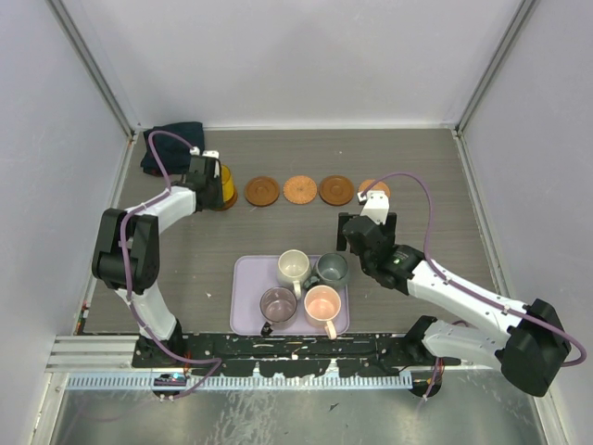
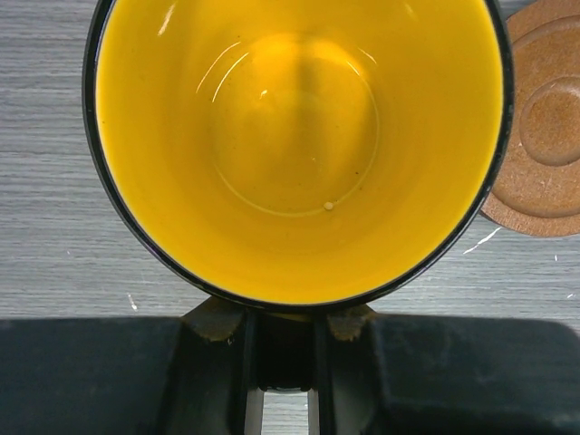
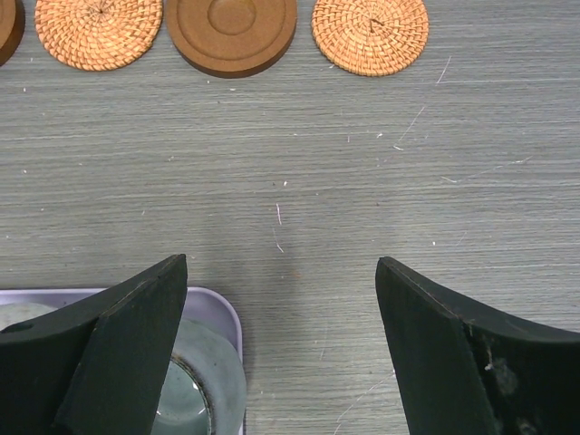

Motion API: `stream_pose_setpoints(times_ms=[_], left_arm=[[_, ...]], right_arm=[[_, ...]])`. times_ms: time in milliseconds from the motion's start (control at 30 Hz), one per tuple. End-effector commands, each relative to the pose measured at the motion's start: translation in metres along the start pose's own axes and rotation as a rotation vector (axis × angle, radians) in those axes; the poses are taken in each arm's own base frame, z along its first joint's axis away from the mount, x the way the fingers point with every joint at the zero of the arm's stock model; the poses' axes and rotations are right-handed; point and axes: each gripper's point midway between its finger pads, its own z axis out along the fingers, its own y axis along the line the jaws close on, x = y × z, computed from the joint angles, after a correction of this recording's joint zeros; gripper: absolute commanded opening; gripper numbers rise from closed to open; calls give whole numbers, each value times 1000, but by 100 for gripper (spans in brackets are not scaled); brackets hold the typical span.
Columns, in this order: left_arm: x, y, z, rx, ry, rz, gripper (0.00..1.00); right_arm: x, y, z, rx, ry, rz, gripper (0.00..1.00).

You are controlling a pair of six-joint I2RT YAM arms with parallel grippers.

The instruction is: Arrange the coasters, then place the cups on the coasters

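Pinching what seems the handle of the glossy, dark-rimmed yellow cup (image 2: 299, 154) at the top view's upper left, beside a ringed brown coaster (image 2: 544, 118), the left gripper (image 2: 283, 323) is nearly closed; the right gripper (image 3: 281, 263) gapes wide, empty

The worktop (image 1: 278, 232) is grey, with wood lines on it. Plain white walls (image 1: 296, 56) stand at nine, twelve and three o'clock.

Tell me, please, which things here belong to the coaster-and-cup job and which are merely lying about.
Job: coasters, yellow cup, cream cup, grey-green cup, mauve cup, pink cup, lavender tray.
Lying about: dark cloth.
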Motion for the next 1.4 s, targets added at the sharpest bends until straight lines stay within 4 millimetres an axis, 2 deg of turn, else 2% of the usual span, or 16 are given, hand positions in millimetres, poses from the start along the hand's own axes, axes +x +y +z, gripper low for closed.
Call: stream_pose_setpoints(times_ms=[0, 867, 1233, 1367], left_arm=[[-45, 2, -10, 6, -161, -13, 0], [-35, 5, -11, -2, -143, -18, 0], [-27, 10, -13, -20, -123, -18, 32], [-26, 9, -15, -16, -125, -22, 41]], right_arm=[[-22, 10, -3, -23, -47, 61, 89], [-19, 11, -3, -35, -37, 65, 88], [-21, 11, -7, -51, -44, 75, 88], [-21, 11, -7, -53, -45, 77, 88]])
